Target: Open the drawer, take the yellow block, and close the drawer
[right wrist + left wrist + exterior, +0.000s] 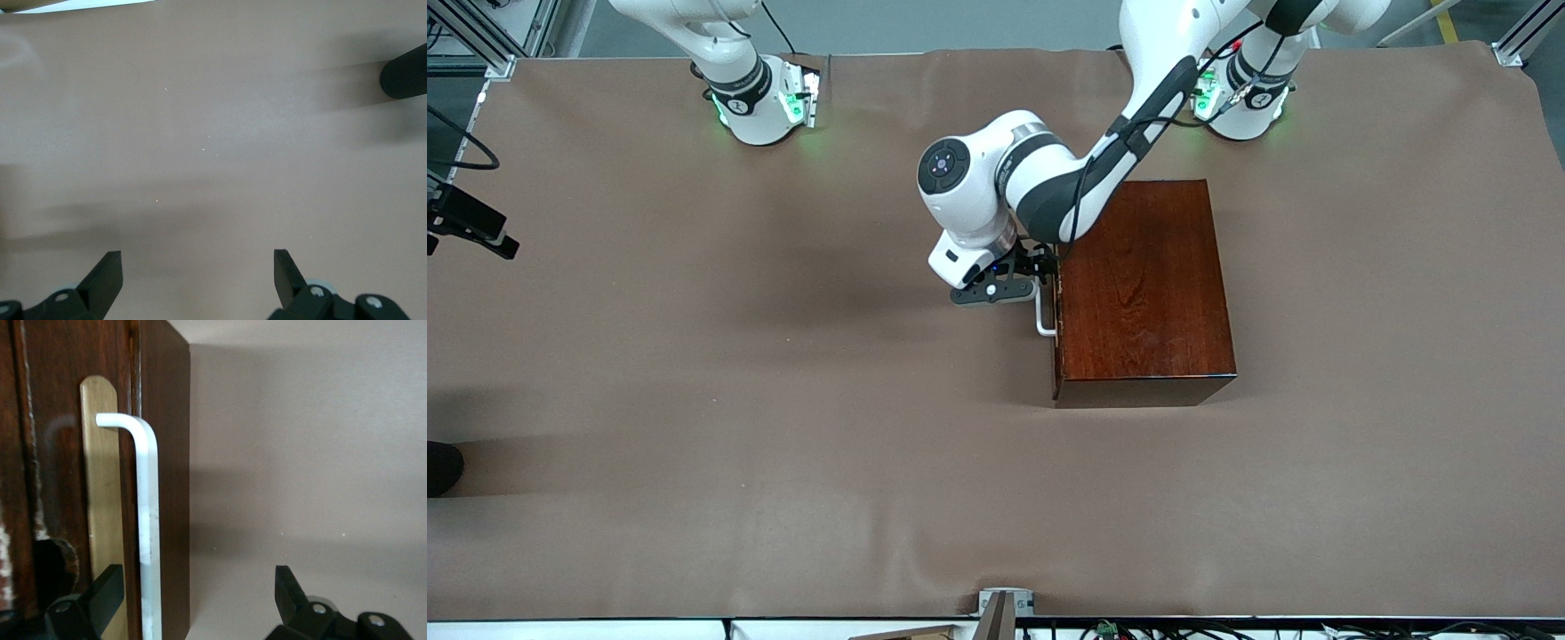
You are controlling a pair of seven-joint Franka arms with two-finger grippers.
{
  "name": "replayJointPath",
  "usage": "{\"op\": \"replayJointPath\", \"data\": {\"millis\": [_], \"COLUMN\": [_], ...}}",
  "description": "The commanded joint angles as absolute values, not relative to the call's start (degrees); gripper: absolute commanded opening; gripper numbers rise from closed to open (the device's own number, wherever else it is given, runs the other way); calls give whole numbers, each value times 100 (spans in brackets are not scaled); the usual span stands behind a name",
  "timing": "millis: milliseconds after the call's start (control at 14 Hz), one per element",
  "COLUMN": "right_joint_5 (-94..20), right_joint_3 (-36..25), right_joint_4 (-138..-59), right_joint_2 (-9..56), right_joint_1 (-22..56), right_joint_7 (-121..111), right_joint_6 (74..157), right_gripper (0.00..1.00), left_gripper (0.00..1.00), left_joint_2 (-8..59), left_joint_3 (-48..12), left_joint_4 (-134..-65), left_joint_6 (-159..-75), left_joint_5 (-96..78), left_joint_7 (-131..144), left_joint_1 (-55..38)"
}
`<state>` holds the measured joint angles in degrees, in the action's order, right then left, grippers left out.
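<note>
Left tool (pixel 193 600) wide open around the drawer (pixel 1057 320) handle (pixel 148 520), not gripping, right tool (pixel 197 277) open, empty, over the tabletop (pixel 694 400)

left pincer (pixel 193 603) open, right pincer (pixel 198 277) open

High front camera faces both bases; left wrist camera sits close to the drawer (pixel 80 487) handle (pixel 148 520), shared

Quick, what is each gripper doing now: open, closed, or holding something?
Left gripper: open, fingers on either side of the drawer's white handle, not closed on it.
Right gripper: open, holding nothing, over the bare table.
</note>
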<state>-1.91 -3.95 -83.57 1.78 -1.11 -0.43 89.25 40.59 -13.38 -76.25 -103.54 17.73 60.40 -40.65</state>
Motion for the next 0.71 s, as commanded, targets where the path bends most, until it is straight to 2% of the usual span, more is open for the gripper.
{"op": "replayJointPath", "data": {"millis": [0, 356, 641], "right_joint_5": [-211, -211, -211], "right_joint_3": [-316, -316, -316], "right_joint_4": [-8279, -8279, -8279], "right_joint_2": [167, 167, 167], "right_joint_1": [-220, -220, -220], "right_joint_7": [9, 9, 9], "right_joint_6": [8842, 8842, 8851], "right_gripper": [100, 100, 100], "left_gripper": [100, 100, 100], "left_joint_2": [4271, 4421, 4395], "left_joint_3": [-1310, -1318, -1327], "left_joint_4": [-7471, -7453, -7427], "left_joint_6": [-10318, -10362, -10897], "left_joint_5": [1995, 2347, 2329], "left_joint_7": [6520, 6873, 6794], "left_joint_1": [-4140, -4342, -4342]}}
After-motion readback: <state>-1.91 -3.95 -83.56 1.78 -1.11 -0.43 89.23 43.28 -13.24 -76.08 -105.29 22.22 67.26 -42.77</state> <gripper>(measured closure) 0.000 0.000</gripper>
